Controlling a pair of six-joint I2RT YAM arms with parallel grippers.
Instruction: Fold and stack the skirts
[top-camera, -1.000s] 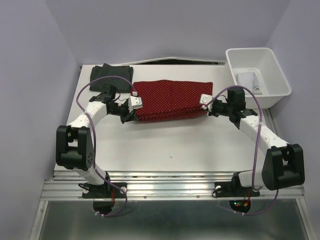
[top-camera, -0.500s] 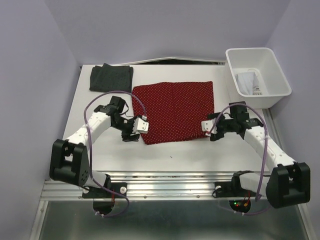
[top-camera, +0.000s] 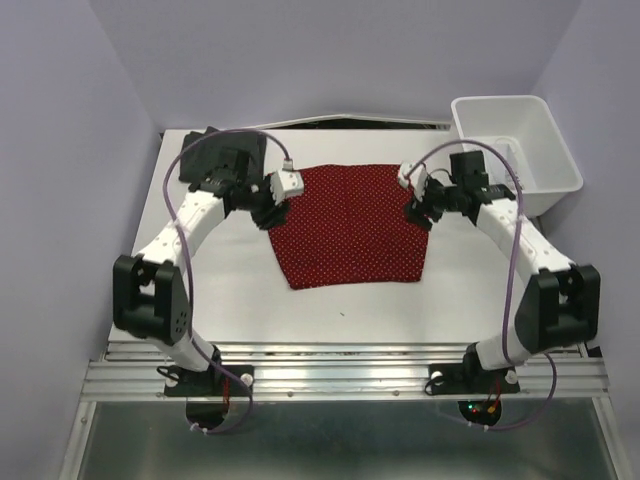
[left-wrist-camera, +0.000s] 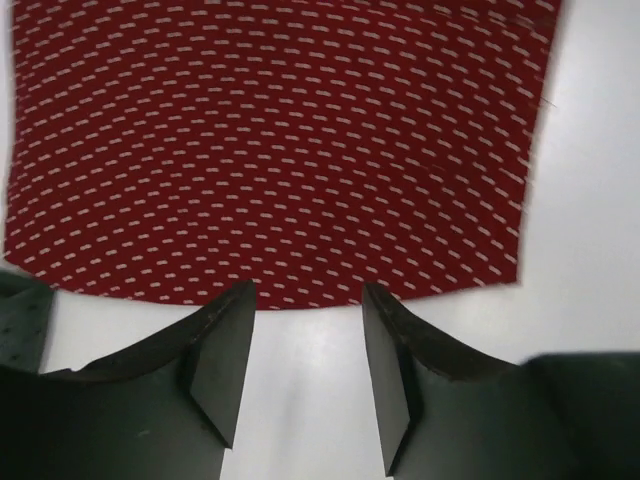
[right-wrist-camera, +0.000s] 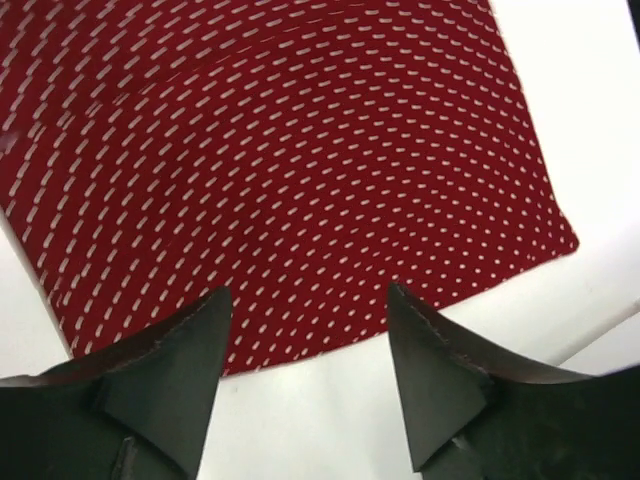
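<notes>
From above, the red skirt (top-camera: 350, 225) lies spread flat in the middle of the white worktop (top-camera: 230, 290), its far edge a little wider than its near one. The left tool (top-camera: 271, 211) and the right tool (top-camera: 421, 214) each sit at a far corner of it. We read this matched placing as the set-up for a fold, with both corners to be taken together so the cloth comes over evenly. The dark skirt (top-camera: 196, 158) sits at the back-left corner, partly under the left arm, likely the base of the stack. The white bin (top-camera: 560, 172) stands off the right edge. The right arm hides much of its inside, so we cannot say what it holds.

At the left wrist, the left tool (left-wrist-camera: 305, 350) has its jaws apart and holds nothing, the tips just short of the red skirt (left-wrist-camera: 270, 150) hem.

At the right wrist it is the same: the right tool (right-wrist-camera: 310, 370) gapes wide and empty, and the red skirt (right-wrist-camera: 280, 170) edge runs between the tips, ungripped.

The worktop is smooth, matte and pale — cloth should slide on it easily. Plain lavender walls close in on three sides.
</notes>
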